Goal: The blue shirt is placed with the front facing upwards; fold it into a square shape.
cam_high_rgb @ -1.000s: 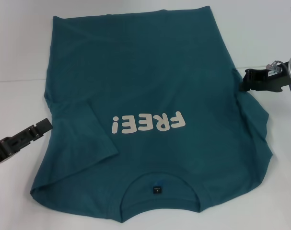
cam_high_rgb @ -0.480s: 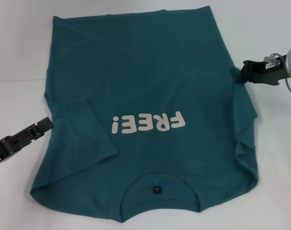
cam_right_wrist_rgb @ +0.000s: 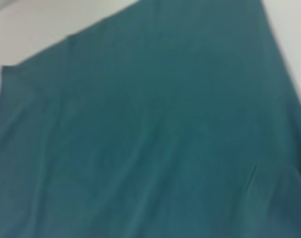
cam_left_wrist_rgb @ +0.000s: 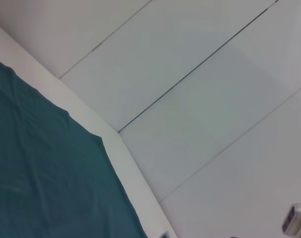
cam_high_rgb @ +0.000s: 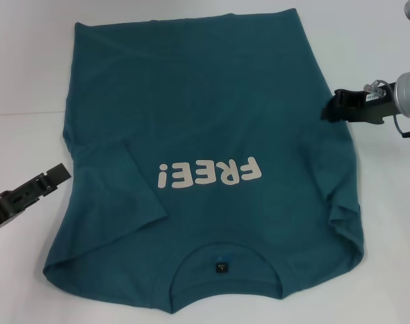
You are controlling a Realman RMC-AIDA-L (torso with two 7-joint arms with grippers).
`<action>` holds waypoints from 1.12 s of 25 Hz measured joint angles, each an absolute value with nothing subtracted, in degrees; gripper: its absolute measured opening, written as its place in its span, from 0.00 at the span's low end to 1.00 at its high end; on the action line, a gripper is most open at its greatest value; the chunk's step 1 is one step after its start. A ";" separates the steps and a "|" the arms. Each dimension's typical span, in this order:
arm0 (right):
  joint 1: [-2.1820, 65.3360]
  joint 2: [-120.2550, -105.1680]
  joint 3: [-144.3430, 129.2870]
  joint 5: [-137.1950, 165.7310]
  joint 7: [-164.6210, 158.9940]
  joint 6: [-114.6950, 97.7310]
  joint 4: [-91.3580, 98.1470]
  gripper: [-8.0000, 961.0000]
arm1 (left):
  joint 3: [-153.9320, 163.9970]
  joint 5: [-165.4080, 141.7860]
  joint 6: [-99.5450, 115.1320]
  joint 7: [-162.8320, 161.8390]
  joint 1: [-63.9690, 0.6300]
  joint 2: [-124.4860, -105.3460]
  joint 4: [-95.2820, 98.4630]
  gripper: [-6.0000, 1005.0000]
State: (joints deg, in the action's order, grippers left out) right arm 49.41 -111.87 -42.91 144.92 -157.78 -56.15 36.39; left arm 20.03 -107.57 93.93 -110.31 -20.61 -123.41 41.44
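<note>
The blue shirt [cam_high_rgb: 205, 121] lies front up on the white table [cam_high_rgb: 29, 81], collar and black label [cam_high_rgb: 221, 268] nearest me, with the white "FREE!" print [cam_high_rgb: 209, 174] in the middle. Its left sleeve lies folded in over the body. My right gripper [cam_high_rgb: 329, 110] is at the shirt's right edge, shut on the right sleeve, and holds that cloth raised and drawn inward. My left gripper [cam_high_rgb: 56, 174] is at the left, just off the shirt's edge. The shirt fills the right wrist view [cam_right_wrist_rgb: 150, 129] and shows in the left wrist view [cam_left_wrist_rgb: 41, 173].
White table surface surrounds the shirt on all sides, with a table seam [cam_high_rgb: 15, 113] at the left. The shirt's hem [cam_high_rgb: 191, 17] reaches near the far edge of the head view.
My right gripper has moved inward to the left, dragging the right sleeve over the shirt's body. My left gripper has drawn back slightly to the left.
</note>
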 joint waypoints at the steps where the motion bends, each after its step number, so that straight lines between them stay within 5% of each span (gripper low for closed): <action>1: 49.16 -111.88 -42.89 143.26 -156.63 -56.07 36.38 0.02 | 19.93 -107.57 93.93 -110.27 -20.56 -123.41 41.42 0.90; 15: 46.85 -109.59 -43.44 133.03 -147.68 -60.43 35.53 0.65 | 19.74 -107.57 94.06 -110.48 -20.34 -123.18 41.39 0.90; 21: 45.42 -107.83 -43.28 133.09 -145.31 -65.82 37.71 0.82 | 19.04 -107.14 94.63 -110.76 -20.34 -123.14 41.40 0.90; 28: 41.09 -109.29 -41.16 127.01 -137.59 -72.85 44.45 0.81 | 19.06 -107.22 95.11 -113.49 -20.28 -122.64 41.39 0.90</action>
State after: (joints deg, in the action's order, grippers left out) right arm 41.09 -109.29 -41.16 127.01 -137.59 -72.85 44.45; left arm 19.06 -107.22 95.11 -113.49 -20.28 -122.64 41.39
